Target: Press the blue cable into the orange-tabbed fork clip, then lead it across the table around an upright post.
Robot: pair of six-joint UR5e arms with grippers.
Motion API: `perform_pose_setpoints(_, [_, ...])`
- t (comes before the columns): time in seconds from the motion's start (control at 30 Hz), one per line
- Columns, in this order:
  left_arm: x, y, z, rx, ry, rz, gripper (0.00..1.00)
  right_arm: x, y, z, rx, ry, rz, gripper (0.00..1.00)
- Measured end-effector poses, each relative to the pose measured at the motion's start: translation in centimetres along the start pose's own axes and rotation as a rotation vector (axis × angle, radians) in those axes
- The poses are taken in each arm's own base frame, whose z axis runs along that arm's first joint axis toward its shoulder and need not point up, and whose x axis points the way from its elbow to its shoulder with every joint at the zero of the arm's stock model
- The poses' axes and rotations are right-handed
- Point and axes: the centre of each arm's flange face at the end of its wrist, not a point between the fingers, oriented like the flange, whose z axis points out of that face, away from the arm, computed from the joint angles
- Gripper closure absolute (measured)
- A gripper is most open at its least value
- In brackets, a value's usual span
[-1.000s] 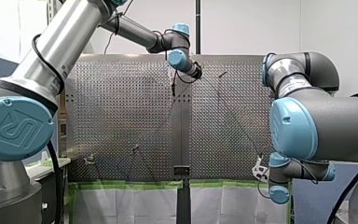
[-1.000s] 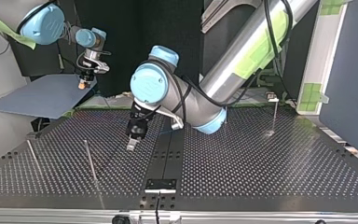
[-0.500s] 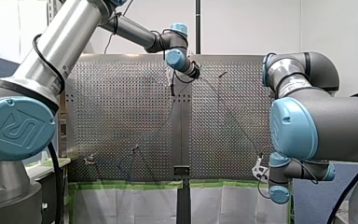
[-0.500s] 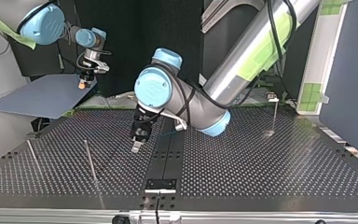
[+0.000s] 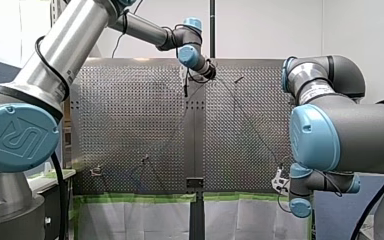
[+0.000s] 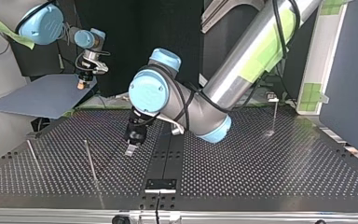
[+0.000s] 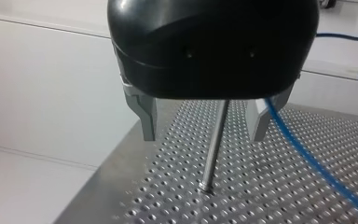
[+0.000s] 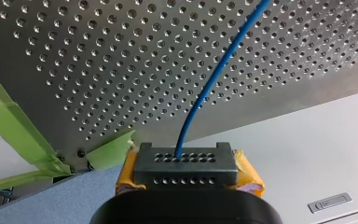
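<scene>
While your right claw (image 8: pixel 186 175) clamps the blue cable (image 8: pixel 214 79), presumably for tension, your left claw (image 7: pixel 203 133), released, straddles the post (image 7: pixel 213 149) to steer it.

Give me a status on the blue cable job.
Done: cannot confirm, since no orange-tabbed clip is discernible. In hand: my right arm's jaws are shut on the thin blue cable. My left arm's jaws stand open, the slim upright metal post ahead between them, the cable beside one. Left: apparently leading it around that post.
</scene>
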Motion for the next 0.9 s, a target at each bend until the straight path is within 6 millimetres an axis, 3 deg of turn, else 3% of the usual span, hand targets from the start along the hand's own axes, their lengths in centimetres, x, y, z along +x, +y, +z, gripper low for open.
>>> perform_pose_setpoints(0.43, [-4.2,-1.3,0.0,0.051,-0.036,-0.015,0.06,-0.1,-0.2,0.0,0.005,-0.002,0.001,1.00])
perform_pose_setpoints(0.9, [-4.5,-1.5,0.1,0.109,-0.029,-0.102,0.06,-0.1,-0.4,-0.1,0.006,-0.007,0.001,1.00])
